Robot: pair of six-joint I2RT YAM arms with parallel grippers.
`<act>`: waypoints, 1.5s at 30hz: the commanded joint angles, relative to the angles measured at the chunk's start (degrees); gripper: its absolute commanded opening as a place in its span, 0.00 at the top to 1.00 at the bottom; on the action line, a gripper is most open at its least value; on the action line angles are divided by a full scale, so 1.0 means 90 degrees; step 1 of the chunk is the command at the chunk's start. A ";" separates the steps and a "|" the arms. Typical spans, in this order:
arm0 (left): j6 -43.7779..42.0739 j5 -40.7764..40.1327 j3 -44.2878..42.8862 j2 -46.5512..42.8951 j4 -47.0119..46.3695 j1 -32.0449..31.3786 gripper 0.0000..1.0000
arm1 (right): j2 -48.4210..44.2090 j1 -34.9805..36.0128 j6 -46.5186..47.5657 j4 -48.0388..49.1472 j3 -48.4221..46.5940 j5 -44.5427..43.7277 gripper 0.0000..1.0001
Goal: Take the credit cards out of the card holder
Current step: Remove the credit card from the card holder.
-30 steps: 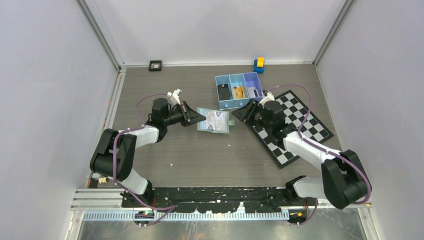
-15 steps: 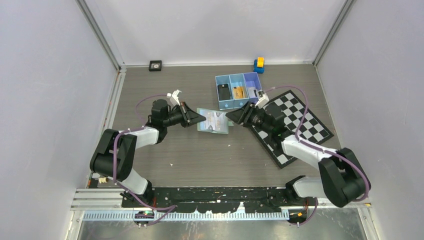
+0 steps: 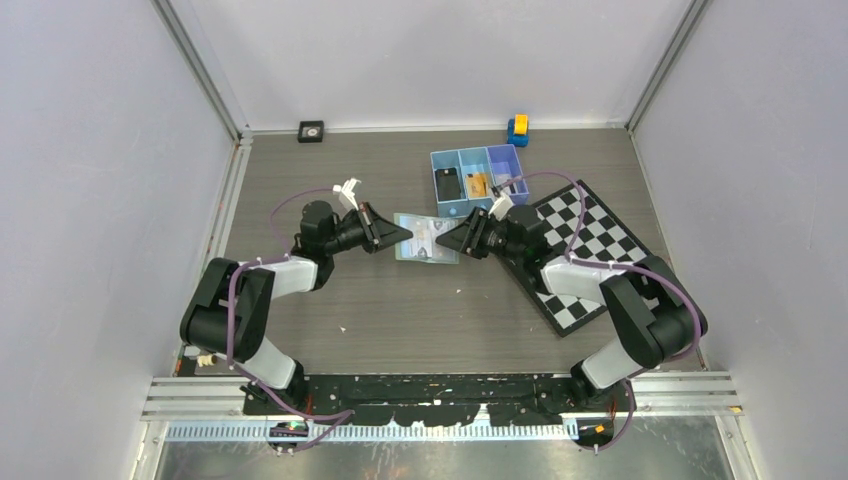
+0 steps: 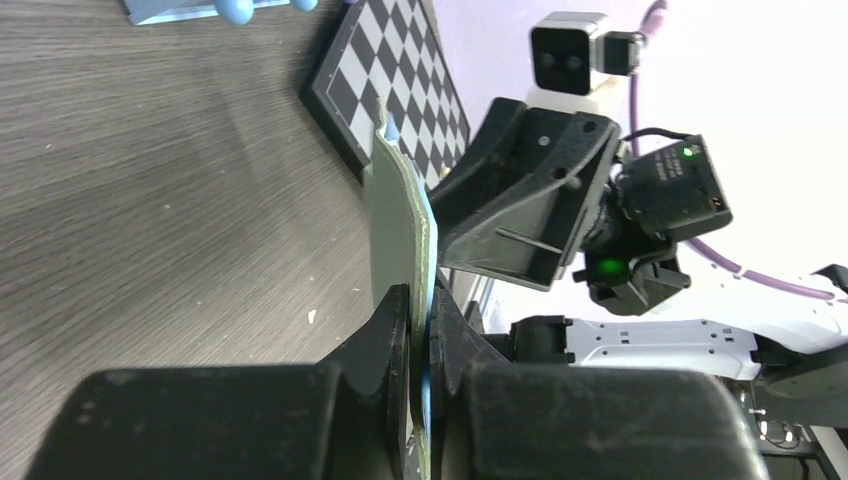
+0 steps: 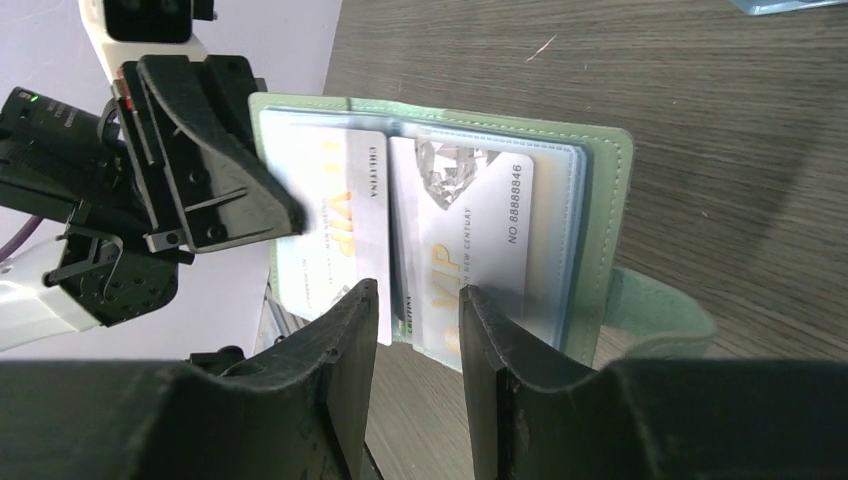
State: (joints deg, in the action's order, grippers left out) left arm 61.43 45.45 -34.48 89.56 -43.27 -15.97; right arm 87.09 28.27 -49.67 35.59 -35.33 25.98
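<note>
The sage-green card holder [image 3: 428, 241] hangs open above the table, pale blue-grey inside. My left gripper [image 3: 405, 237] is shut on its left edge; in the left wrist view the holder [image 4: 398, 215] stands edge-on between my left gripper's [image 4: 418, 296] jaws. Two pale credit cards, one [image 5: 335, 215] on the left face and a "VIP" one [image 5: 470, 215] on the right, sit in the card holder [image 5: 600, 200]. My right gripper [image 5: 417, 290] is open, its fingertips at the cards' near edge. In the top view my right gripper [image 3: 448, 240] meets the holder's right side.
A blue three-compartment tray [image 3: 478, 157] behind the holder contains a black card [image 3: 449, 184] and a gold-orange card [image 3: 477, 185]. A checkerboard [image 3: 600, 245] lies at the right under my right arm. A yellow-and-blue toy [image 3: 518, 130] and a small black square [image 3: 311, 131] stand by the back wall.
My right gripper has moved left from the checkerboard up to the holder's right side, and its jaws have narrowed a little. The left gripper and holder have stayed in place.
</note>
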 commanded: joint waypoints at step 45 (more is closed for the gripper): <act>0.1523 0.0699 -0.0027 0.0774 -0.2913 -0.0023 1.00 | 0.1194 -0.0095 -0.2013 0.3245 -0.0296 0.1637 0.74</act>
State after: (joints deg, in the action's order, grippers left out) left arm 73.08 50.50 -34.02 95.18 -62.08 -15.84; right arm 97.36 27.20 -66.15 59.18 -36.49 38.17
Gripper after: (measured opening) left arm 0.062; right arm 0.284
